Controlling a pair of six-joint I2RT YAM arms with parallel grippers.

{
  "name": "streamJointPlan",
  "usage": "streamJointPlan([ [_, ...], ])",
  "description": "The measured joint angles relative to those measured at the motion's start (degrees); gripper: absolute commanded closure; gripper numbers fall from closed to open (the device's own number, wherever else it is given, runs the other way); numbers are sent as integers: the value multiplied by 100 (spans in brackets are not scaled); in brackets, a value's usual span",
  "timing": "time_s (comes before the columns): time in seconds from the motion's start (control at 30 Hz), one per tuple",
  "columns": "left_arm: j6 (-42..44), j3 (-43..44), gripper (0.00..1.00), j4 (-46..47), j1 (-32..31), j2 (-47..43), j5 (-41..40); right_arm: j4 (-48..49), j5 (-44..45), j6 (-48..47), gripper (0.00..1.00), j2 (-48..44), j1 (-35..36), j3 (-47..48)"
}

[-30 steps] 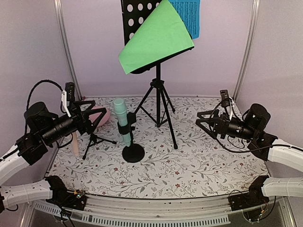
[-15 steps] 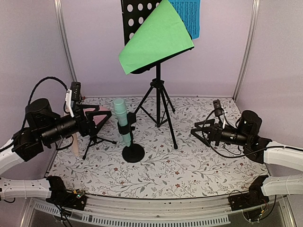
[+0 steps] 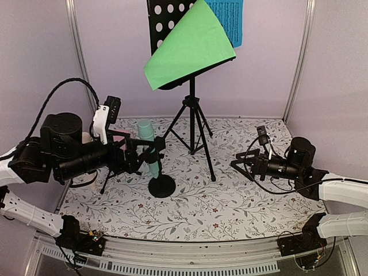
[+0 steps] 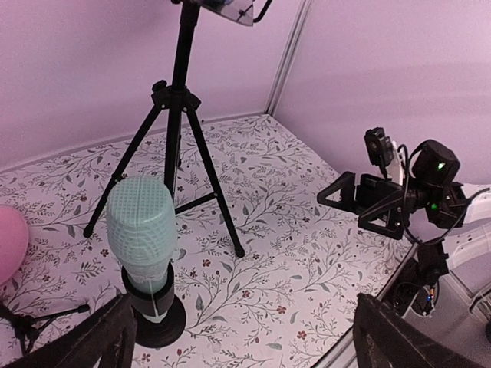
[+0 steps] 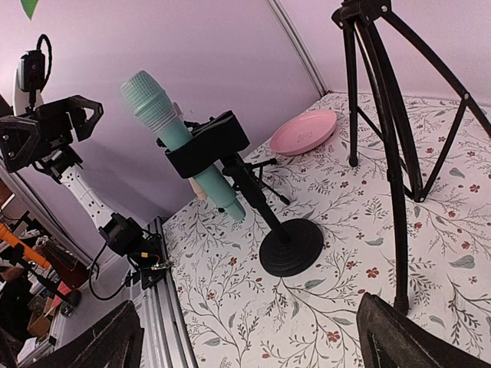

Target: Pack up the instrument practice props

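Observation:
The black perforated music rack (image 3: 164, 23) stands on tripod legs (image 3: 194, 129) at the back, holding a curled green sheet (image 3: 187, 49) and a blue sheet (image 3: 230, 17). The mint microphone (image 3: 146, 137) sits in a black clip on a round-based stand (image 3: 161, 187); it also shows in the left wrist view (image 4: 140, 230) and the right wrist view (image 5: 165, 119). My left gripper (image 3: 137, 156) is open and empty, just left of the mint microphone. My right gripper (image 3: 237, 164) is open and empty, right of the rack's legs. A small black tripod (image 3: 109, 179) shows under my left arm. The beige microphone is hidden.
A pink plate (image 5: 303, 132) lies at the back left behind the microphone stand, its edge in the left wrist view (image 4: 8, 245). Purple walls with metal posts (image 3: 80, 63) enclose the floral table (image 3: 230, 207). A rail (image 3: 190, 250) runs along the near edge.
My left arm has swung right and forward, bringing its open gripper up beside the mint microphone and covering the beige microphone. My right gripper has moved slightly left and lower.

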Motion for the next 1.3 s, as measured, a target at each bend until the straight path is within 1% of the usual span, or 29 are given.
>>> streamJointPlan([
  [0.17,-509,455,1,-719,-697,487,-1292,-4,9,70,1,72,9,-72],
  [0.33,-901,581,1,-1250,-772,675,-2048,4,11,98,1,111,9,-98],
  [0.47,-1069,614,1,-1532,-772,852,-2435,31,15,129,1,131,24,-153],
  [0.67,-1272,678,1,-1738,-669,1121,-2592,140,26,212,1,227,35,-219],
  [0.77,-1261,675,2,-1628,-501,1268,-2592,219,28,249,1,341,48,-219],
  [1.0,-831,166,22,-387,105,1425,-2264,306,28,334,1,595,170,-219],
  [1.13,-715,-20,27,31,181,1425,-2247,337,31,350,1,688,208,-219],
  [1.2,-662,-44,33,201,223,1427,-2243,339,31,350,1,739,221,-219],
  [1.3,-584,-48,35,407,286,1445,-2225,339,33,350,1,804,223,-219],
])
